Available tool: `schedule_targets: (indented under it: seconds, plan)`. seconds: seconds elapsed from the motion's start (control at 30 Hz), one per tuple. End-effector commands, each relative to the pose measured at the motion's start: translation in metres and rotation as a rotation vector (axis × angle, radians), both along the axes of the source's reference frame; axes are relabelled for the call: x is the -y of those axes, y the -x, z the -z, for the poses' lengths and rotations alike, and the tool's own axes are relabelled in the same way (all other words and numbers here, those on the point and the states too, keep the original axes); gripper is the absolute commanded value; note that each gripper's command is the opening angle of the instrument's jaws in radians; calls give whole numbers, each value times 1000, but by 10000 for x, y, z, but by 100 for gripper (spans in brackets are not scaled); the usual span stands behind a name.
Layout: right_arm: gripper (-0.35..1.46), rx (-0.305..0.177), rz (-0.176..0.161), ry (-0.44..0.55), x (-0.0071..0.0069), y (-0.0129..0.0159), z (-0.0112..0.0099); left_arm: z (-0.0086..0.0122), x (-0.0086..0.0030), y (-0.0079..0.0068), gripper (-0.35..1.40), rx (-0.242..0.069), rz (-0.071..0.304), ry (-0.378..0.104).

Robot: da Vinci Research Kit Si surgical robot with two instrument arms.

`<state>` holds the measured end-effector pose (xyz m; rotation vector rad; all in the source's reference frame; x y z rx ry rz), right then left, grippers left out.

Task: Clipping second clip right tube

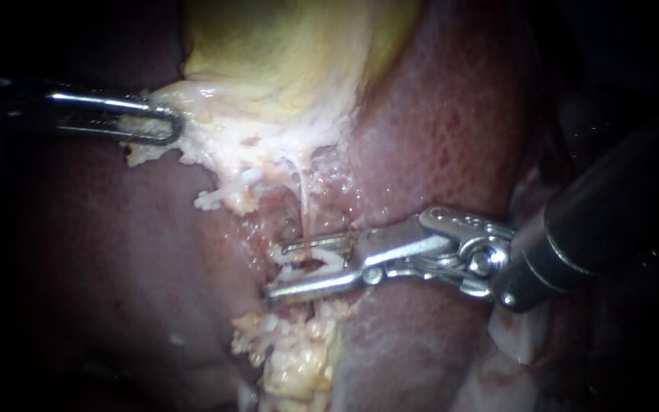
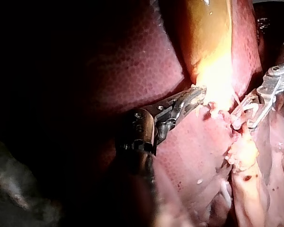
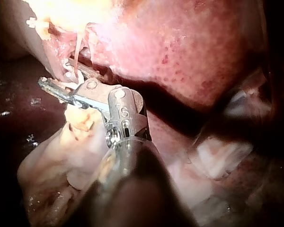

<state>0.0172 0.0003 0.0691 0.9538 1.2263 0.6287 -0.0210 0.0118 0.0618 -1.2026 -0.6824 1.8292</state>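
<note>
**Open jaws straddle tube below gallbladder**

A thin pale tube (image 1: 301, 206) runs down from the gallbladder (image 1: 284, 53), beside the liver (image 1: 436, 130). The right instrument (image 1: 276, 271) holds its jaws apart, with the tube passing between them. Well away from the tube, the left instrument (image 1: 169, 126) has its jaws closed on pale tissue (image 1: 215, 130) at the gallbladder's edge.

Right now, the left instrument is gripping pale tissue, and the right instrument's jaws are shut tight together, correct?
Not quite. The right instrument has its jaws open, a gap between them, with a thin pale tube running into that gap, as the endoscope view shows. The left instrument does grip the pale tissue.
</note>
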Motion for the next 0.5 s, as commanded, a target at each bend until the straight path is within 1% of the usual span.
schedule_targets:
  seconds: [0.03,0.13,0.23,0.4,0.47,0.5]
  plan:
    - [18,0,1,0,0,2,0,0,0,0,-35,0,0,0]
    - [5,-1,3,0,1,5,-1,0,0,0,-35,0,0,0]
    - [-3,-3,6,0,1,7,-2,-1,0,0,-35,0,0,0]
    - [-21,-2,7,-5,2,9,-2,-1,0,0,-35,0,0,0]
    - [-33,2,7,-22,2,11,-2,-1,0,0,-35,0,0,0]
    - [-35,4,7,-28,2,11,-2,-1,0,1,-35,0,0,0]
